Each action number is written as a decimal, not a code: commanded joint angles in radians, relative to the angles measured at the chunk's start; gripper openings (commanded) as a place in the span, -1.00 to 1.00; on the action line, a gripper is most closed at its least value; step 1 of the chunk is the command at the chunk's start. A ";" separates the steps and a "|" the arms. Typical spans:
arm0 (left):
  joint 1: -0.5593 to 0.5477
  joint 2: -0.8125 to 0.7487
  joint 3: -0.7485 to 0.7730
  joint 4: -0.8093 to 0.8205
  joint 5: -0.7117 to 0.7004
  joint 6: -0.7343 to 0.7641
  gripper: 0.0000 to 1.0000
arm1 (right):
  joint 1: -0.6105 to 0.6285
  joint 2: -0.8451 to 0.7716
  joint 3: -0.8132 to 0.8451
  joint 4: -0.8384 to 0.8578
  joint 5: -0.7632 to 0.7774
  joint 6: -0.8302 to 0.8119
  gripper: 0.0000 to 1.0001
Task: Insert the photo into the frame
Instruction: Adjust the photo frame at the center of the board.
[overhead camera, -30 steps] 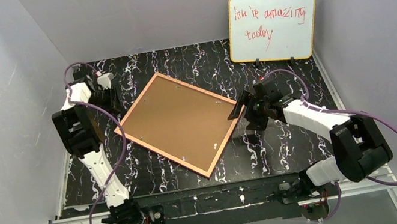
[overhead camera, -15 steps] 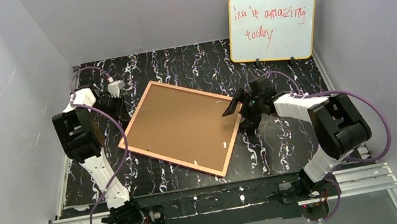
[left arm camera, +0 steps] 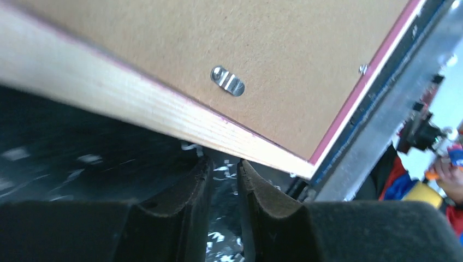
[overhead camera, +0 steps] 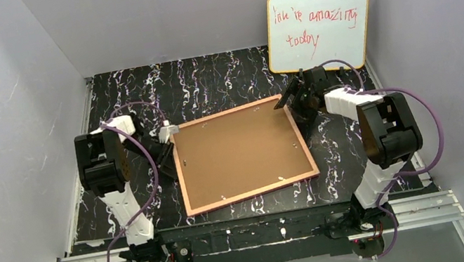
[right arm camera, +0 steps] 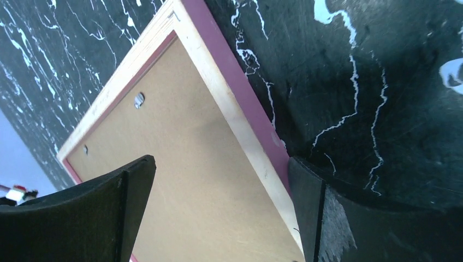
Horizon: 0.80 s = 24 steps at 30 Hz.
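My left gripper (left arm camera: 222, 164) has its two dark fingers almost together, with only a thin slit between them and nothing held. Its tips sit just beside the pale wooden left side of the large, thin-bordered pink rectangular picture frame (overhead camera: 250, 195).

My right gripper (right arm camera: 221, 166) has its fingers wide apart and straddles the frame's far right corner. One finger is over the back and the other is outside the pink rim. It is not closed on the frame.

The frame lies face down in the middle of the black, white-veined table (overhead camera: 207, 82), its sides roughly square to the table's edges. Its brown hardboard backing (overhead camera: 236, 151) faces up and looks seated inside the rim, with a small metal turn clip (left arm camera: 227, 81) lying on the board.

The glossy sea-and-mountain photo is not visible in any view. I cannot tell whether it already lies under the backing. If it does not, the clips and board must come off before it can go in.

A yellow-edged whiteboard with red writing (overhead camera: 318, 31) stands at the far right.
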 commanded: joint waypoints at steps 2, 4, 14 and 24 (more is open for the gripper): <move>-0.025 -0.005 -0.025 -0.080 0.064 0.048 -0.51 | 0.033 -0.080 0.078 -0.107 0.023 -0.014 0.97; 0.007 0.000 0.007 -0.112 0.090 0.056 -0.50 | 0.033 -0.142 0.075 -0.135 0.092 -0.019 0.97; 0.069 0.041 0.055 -0.086 0.193 -0.062 -0.29 | 0.187 -0.250 0.042 -0.034 0.051 0.000 0.70; 0.069 0.125 0.045 -0.025 0.207 -0.136 -0.52 | 0.548 0.080 0.168 0.209 -0.131 0.121 0.46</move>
